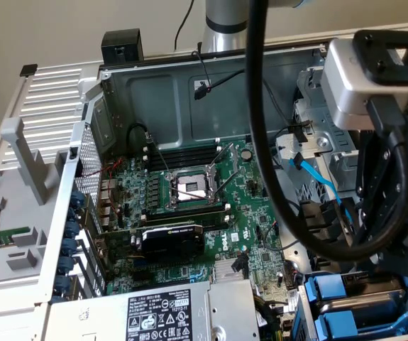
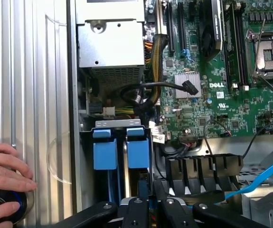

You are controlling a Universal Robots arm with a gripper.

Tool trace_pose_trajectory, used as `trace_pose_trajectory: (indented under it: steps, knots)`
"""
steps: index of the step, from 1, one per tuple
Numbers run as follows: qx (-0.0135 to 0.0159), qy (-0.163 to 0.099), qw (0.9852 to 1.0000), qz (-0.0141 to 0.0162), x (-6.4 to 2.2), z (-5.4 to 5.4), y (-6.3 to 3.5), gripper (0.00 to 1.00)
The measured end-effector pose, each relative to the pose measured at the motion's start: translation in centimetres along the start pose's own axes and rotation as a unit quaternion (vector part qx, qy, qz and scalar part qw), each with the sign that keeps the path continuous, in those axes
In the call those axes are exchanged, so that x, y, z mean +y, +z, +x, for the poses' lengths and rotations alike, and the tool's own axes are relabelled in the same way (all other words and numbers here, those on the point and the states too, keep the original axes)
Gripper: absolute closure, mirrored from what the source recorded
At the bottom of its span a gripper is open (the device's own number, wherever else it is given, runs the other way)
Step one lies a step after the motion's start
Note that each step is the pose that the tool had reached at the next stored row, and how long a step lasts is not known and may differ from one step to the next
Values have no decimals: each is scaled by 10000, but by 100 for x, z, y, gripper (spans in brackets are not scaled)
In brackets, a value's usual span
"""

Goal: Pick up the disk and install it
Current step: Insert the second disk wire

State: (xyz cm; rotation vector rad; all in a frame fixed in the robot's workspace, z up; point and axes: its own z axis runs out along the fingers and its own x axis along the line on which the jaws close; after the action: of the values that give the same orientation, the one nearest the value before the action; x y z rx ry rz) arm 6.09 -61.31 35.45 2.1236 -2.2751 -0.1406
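Note:
Two alike blue carriers stand side by side in the drive bay at the case's corner. The disk (image 2: 138,147) is the one nearer the motherboard, and I see its blue carrier (image 1: 331,288) at the exterior view's lower right. The other blue-carrier drive (image 2: 104,148) sits beside it, toward the case wall. My gripper (image 2: 148,191) hangs right over the disk's near end, with its black fingers drawn close together. Whether they pinch the disk or only rest against it is hidden. The right edge cuts off part of the gripper in the exterior view.
A person's hand (image 2: 5,173) rests on a round black button outside the case wall. A grey power-supply box (image 2: 110,42) lies beyond the bay. The motherboard (image 1: 189,206), a blue cable (image 2: 262,178) and black cables (image 2: 150,92) crowd the space beside it.

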Motion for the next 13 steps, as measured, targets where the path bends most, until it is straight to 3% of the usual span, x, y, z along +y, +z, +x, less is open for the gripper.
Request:
trace_pose_trajectory:
  steps: [13]
  knots:
    - [32, 6, 10000, 2, -5, 0, 61, 84]
